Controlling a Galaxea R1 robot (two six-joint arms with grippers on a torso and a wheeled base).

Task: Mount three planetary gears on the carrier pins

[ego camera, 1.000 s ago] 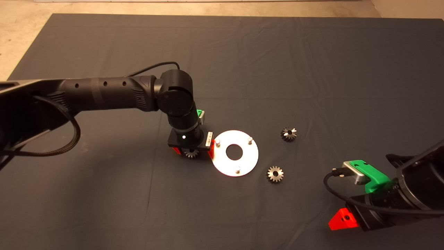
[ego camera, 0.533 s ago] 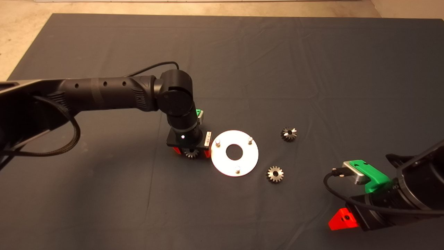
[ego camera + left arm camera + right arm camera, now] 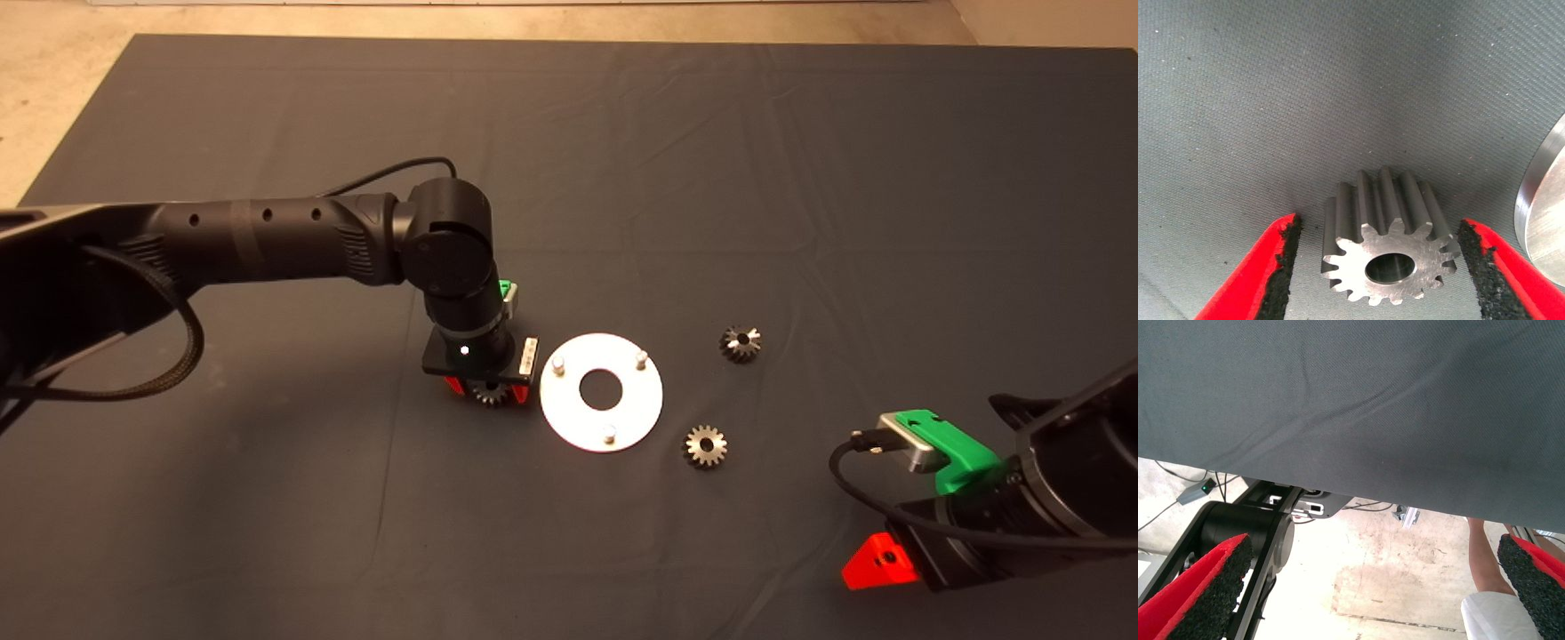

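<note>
Left gripper [image 3: 485,388] down low on the dark mat [image 3: 622,160], just left of the white disc [image 3: 569,425], at its 9 o'clock side. Red fingers [image 3: 1265,273] about half open, one on each side of a small grey gear [image 3: 1386,248], gaps showing on both sides, so not pinching it yet. Gear lying flat on the mat, centre hole facing up, just beside the disc's edge [image 3: 1545,220] but not touching it.

Three carrier pins standing up on the disc: one at about 10 o'clock [image 3: 558,365], one at about 1 o'clock [image 3: 640,357], one at 6 o'clock [image 3: 609,433]. All three bare, no gear on any of them.

Two more gears on the mat to the right of the disc. One [image 3: 740,343] out at about 2 o'clock from the disc's middle, well apart from it. The other [image 3: 704,445] at about 4 o'clock, near the disc's rim.

Right gripper [image 3: 880,562] parked at the lower right edge of the mat, far from the gears. Its red fingers [image 3: 1205,587] spread wide with nothing between them, floor and a person's leg [image 3: 1485,560] showing past the mat's edge
</note>
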